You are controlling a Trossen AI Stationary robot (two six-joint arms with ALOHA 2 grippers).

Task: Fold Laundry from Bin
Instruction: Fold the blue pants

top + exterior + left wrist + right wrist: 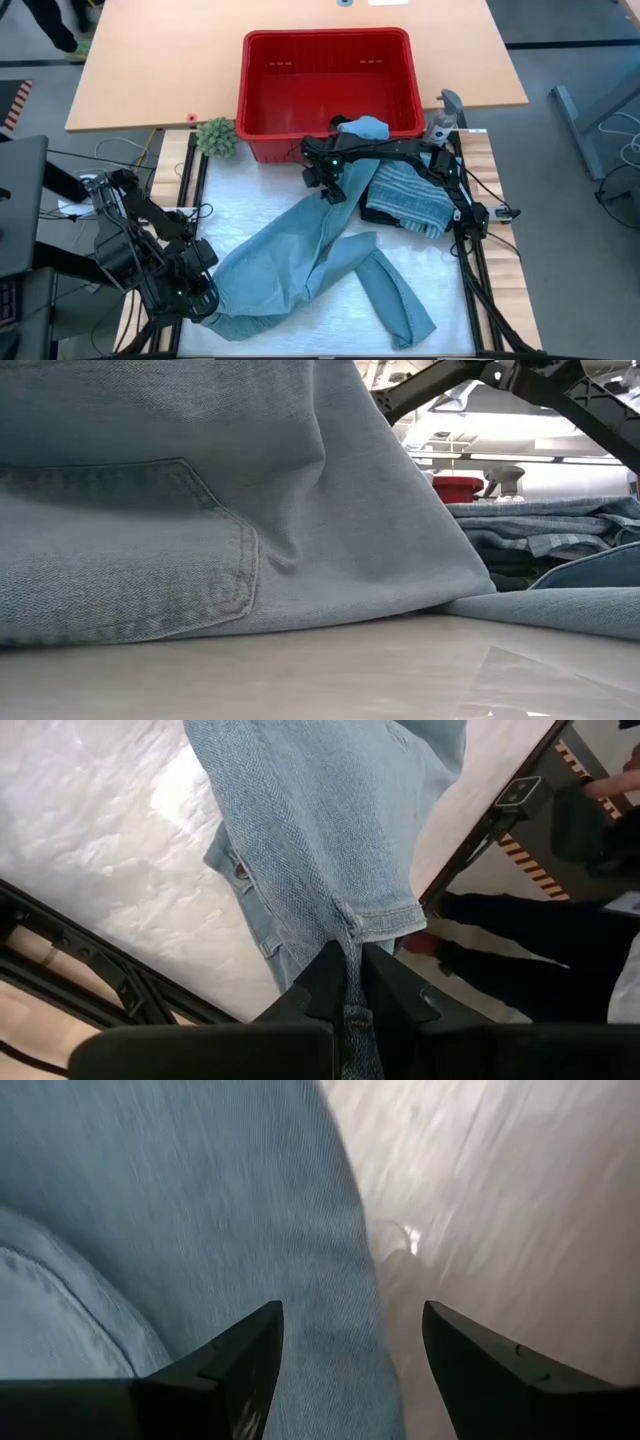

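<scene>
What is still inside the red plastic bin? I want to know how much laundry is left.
The red slotted plastic bin looks bare across most of its floor; a light blue cloth hangs over its front rim, hiding that corner.

left gripper (197, 303) jaws clamped, near-left corner | right gripper (328, 190) jaws apart, mid-table

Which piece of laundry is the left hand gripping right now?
The light blue jeans spread across the table. The left hand is shut on their waistband at the near left corner. The striped cloth lies folded near the bin, ungripped.
</scene>
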